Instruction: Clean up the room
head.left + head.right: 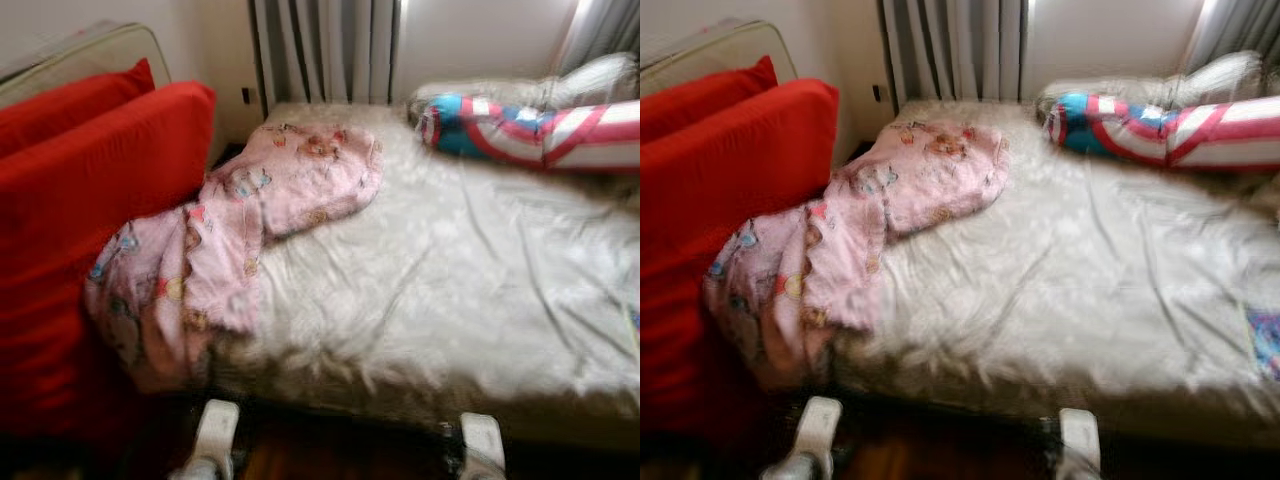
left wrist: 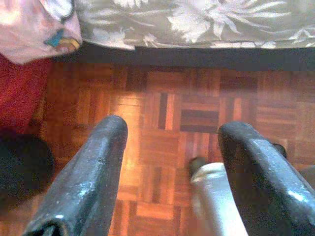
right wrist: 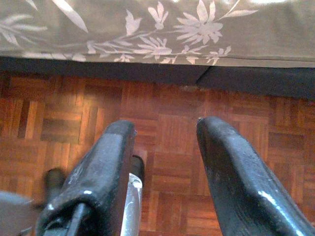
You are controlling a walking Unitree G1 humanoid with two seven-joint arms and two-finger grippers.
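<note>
On the bed (image 1: 450, 290), a beige-grey floral sheet covers the whole top; head views are motion-blurred. Bed sits in a small room: grey curtains (image 1: 325, 50) on the back wall past its far edge, wood parquet floor (image 2: 172, 113) below its near edge, dark bed base under the sheet hem.

Count:
- 1 pink blanket (image 1: 250, 210), printed with small cartoon figures, crumpled.
- 1 long bolster pillow (image 1: 540, 130), red/white/blue stripes.
- 2 red cushions (image 1: 90, 200), stood against the bed's left side, one behind the other.
- 1 pale bundle behind the bolster at the far right corner, too blurred to identify.

Blanket position: far left part of the bed, running to the near left corner and spilling over the left edge, against the front red cushion. Long axis is diagonal, far-centre to near-left; the bunched far end lies on the sheet, the near end hangs off the edge.

Bolster: along the far edge at the right, long axis across the bed, rounded end pointing to the bed's middle.

Both arms hang low at the near edge. Left gripper (image 2: 172, 142): fingers spread wide, nothing between them, over parquet; a corner of the blanket shows beyond. Right gripper (image 3: 165, 142): fingers apart, empty, over parquet in front of the sheet hem.
</note>
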